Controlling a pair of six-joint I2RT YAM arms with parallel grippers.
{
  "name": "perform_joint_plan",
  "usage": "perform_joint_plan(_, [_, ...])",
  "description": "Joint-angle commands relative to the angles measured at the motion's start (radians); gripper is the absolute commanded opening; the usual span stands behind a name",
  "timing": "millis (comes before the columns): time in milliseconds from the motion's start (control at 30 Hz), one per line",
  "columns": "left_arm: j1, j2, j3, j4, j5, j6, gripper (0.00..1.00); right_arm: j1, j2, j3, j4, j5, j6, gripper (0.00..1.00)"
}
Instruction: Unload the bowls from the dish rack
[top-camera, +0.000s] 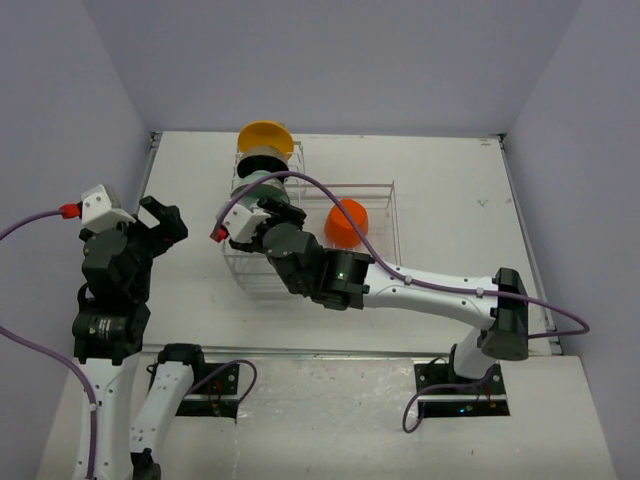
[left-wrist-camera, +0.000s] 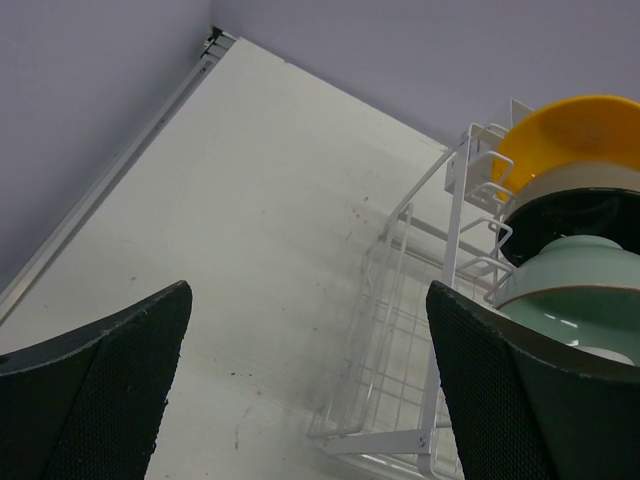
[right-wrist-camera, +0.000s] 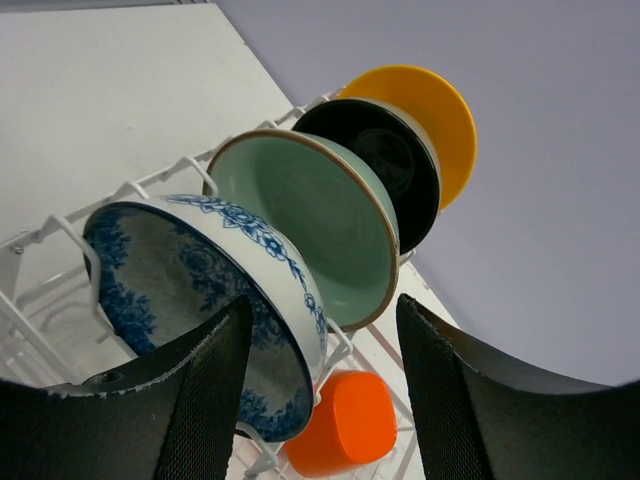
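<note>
White table (top-camera: 450, 180) meets lavender walls (top-camera: 330, 60) in the top view, with the dish rack (top-camera: 385, 195) at upper centre and bare table to its right. Left wrist view: left hand (left-wrist-camera: 308, 290) spread wide, rack at right. Right wrist view: right hand (right-wrist-camera: 322, 303) apart, straddling the racked blue-and-white bowl (right-wrist-camera: 190, 290).

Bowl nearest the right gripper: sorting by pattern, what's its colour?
Blue-and-white floral bowl, clearest from right wrist.

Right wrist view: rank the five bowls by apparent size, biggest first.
1. blue-and-white bowl
2. mint bowl
3. black bowl and yellow bowl: look alike, yellow partly hidden
4. orange bowl
Nearer bowls look bigger, so true sizes are unsure.
</note>
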Motion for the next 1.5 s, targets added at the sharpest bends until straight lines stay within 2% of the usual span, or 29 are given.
perform_joint_plan(0, [-0.006, 0.003, 0.014, 0.023, 0.005, 0.03, 0.99, -0.024, -0.013, -0.01, 0.031, -0.024, 0.012, 0.6])
perform_joint_plan(133, [-0.006, 0.004, 0.005, 0.034, 0.005, 0.028, 0.99, -0.036, -0.007, -0.01, 0.031, -0.037, 0.018, 0.6])
perform_joint_plan(333, [-0.006, 0.001, -0.024, 0.051, 0.005, 0.025, 0.99, -0.041, 0.017, -0.001, 0.038, -0.041, 0.017, 0.47])
perform_joint_plan(600, [-0.006, -0.005, -0.047, 0.062, -0.002, 0.03, 0.99, -0.041, 0.034, 0.007, 0.041, -0.051, 0.025, 0.43])
perform_joint_plan(767, [-0.006, -0.009, -0.061, 0.068, -0.008, 0.037, 1.0, -0.038, 0.053, 0.024, 0.043, -0.049, 0.022, 0.35])
perform_joint_plan(1033, [-0.006, -0.031, -0.104, 0.083, 0.0, 0.03, 1.0, -0.022, 0.068, 0.024, 0.074, -0.015, 0.006, 0.31])
perform_joint_plan(1200, [-0.006, -0.034, -0.116, 0.085, 0.003, 0.028, 1.0, -0.019, 0.073, 0.016, 0.093, 0.011, -0.012, 0.2])
perform_joint_plan(1367, [-0.006, -0.031, -0.133, 0.092, 0.014, 0.028, 1.0, -0.016, 0.073, 0.011, 0.109, 0.029, -0.017, 0.15])
perform_joint_plan(1467, [-0.006, -0.029, -0.145, 0.095, 0.021, 0.023, 1.0, -0.015, 0.074, 0.002, 0.123, 0.038, -0.024, 0.07])
